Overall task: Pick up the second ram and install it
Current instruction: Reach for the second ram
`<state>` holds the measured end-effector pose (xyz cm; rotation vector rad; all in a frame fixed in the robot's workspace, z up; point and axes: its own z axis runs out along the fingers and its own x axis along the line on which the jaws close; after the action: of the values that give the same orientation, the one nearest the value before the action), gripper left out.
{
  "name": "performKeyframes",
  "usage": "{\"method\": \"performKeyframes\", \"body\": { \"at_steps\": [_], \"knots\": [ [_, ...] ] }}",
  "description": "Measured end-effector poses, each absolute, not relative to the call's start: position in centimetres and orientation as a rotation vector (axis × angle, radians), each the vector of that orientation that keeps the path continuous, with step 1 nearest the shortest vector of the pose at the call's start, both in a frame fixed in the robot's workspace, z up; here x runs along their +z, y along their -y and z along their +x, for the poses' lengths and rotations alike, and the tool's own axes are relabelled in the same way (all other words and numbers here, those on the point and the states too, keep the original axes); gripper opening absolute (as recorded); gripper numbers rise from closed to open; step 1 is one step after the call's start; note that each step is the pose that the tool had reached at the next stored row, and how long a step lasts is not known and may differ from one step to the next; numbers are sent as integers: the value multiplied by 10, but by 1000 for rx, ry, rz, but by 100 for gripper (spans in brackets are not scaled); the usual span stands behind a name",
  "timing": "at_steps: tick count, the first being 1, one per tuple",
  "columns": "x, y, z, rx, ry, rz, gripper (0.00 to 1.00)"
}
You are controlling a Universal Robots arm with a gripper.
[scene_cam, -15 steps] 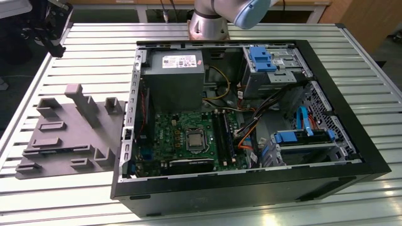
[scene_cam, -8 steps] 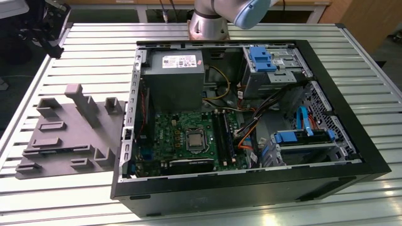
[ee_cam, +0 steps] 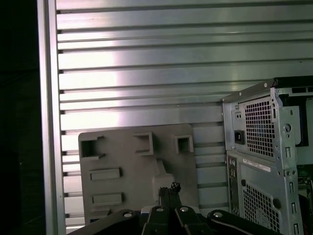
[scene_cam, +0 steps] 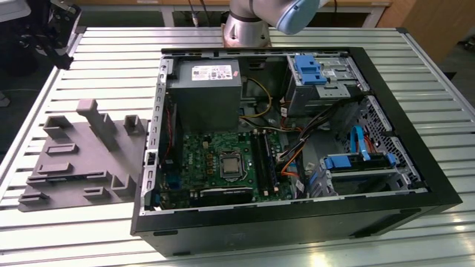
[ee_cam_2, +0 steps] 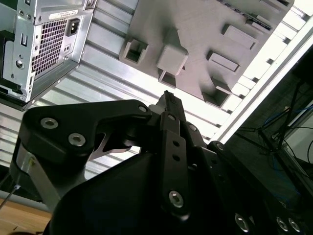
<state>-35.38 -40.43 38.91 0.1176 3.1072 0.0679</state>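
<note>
A thin bluish-green strip that looks like the second ram point(scene_cam: 70, 178) lies flat in the grey moulded fixture point(scene_cam: 82, 161), at the exterior view's left of the open computer case point(scene_cam: 297, 222). The long black memory slots point(scene_cam: 262, 158) run along the green motherboard point(scene_cam: 215, 161) inside the case. In both wrist views my gripper point(ee_cam_2: 167, 98) point(ee_cam: 172, 188) hangs high above the fixture point(ee_cam_2: 195, 44) point(ee_cam: 132, 166). Its fingertips are pressed together with nothing between them. It is well apart from the fixture and the case.
The case stands on a slatted aluminium table point(scene_cam: 111, 61). Inside it are a grey power supply point(scene_cam: 204, 89), blue drive brackets point(scene_cam: 312, 69) and loose cables point(scene_cam: 297, 156). The arm's base point(scene_cam: 248, 25) stands behind the case. The fixture has upright posts point(scene_cam: 93, 114).
</note>
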Motion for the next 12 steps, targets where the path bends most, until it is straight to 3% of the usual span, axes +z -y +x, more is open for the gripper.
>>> {"method": "performKeyframes", "body": {
  "at_steps": [12],
  "knots": [
    [389, 405, -358, 68, -3107, 118, 11]
  ]
}}
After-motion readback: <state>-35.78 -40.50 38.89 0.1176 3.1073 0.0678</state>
